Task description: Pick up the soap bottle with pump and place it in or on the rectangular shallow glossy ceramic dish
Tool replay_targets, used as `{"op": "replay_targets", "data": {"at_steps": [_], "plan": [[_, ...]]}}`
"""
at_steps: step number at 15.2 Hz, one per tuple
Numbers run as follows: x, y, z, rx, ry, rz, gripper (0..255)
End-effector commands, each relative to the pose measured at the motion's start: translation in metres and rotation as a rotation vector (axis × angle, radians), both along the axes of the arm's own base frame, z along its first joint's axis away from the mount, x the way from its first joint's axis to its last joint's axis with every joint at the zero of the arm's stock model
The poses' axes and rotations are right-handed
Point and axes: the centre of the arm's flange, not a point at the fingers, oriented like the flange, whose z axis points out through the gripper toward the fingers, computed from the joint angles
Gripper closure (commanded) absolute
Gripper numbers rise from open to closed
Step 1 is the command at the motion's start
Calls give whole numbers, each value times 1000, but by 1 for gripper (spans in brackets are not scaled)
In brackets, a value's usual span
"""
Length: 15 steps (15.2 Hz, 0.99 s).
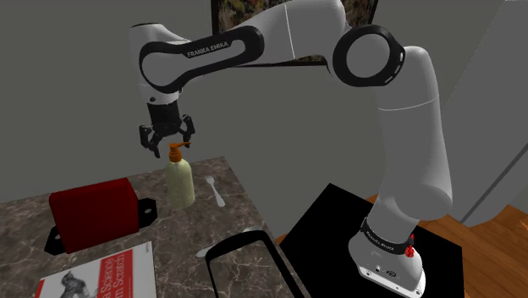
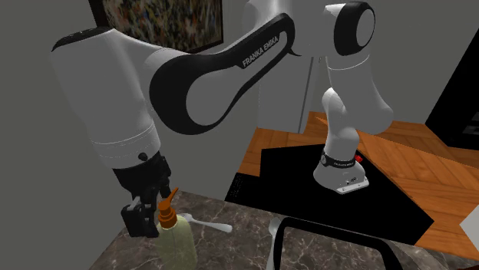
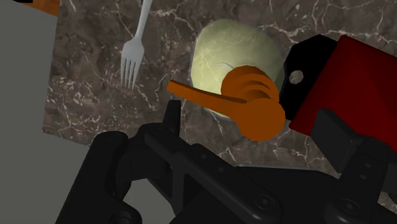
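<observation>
Gripper (image 1: 168, 142) hovers right over the soap bottle (image 1: 180, 179), fingers spread apart and holding nothing, the orange pump (image 1: 176, 153) just beneath them. The bottle stands upright on the marble-patterned table (image 1: 239, 213), with a red box-like appliance (image 1: 89, 212) close on one side and a white fork (image 1: 216, 193) on the other. The black-rimmed rectangular dish (image 1: 239, 240) lies nearer the stand, apart from the bottle. So how will it handle? The pale yellow-green body looks light, smooth and rounded, so likely slippery, and tall enough to tip if nudged. The pump's spout juts out sideways, and the head may sink or twist under a squeeze, so it's a poor place to pinch. Best bet, I'd say: come lower and close across the neck or upper body, under the pump collar, spout clear of both fingers.
</observation>
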Motion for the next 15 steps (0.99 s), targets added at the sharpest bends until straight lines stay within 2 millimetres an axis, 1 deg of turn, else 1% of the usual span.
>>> {"op": "replay_targets", "data": {"at_steps": [1,7,8,15], "plan": [[0,0,-4,0,-1,0,0],[0,0,-4,0,-1,0,0],[0,0,-4,0,-1,0,255],[0,0,-4,0,-1,0,255]]}}
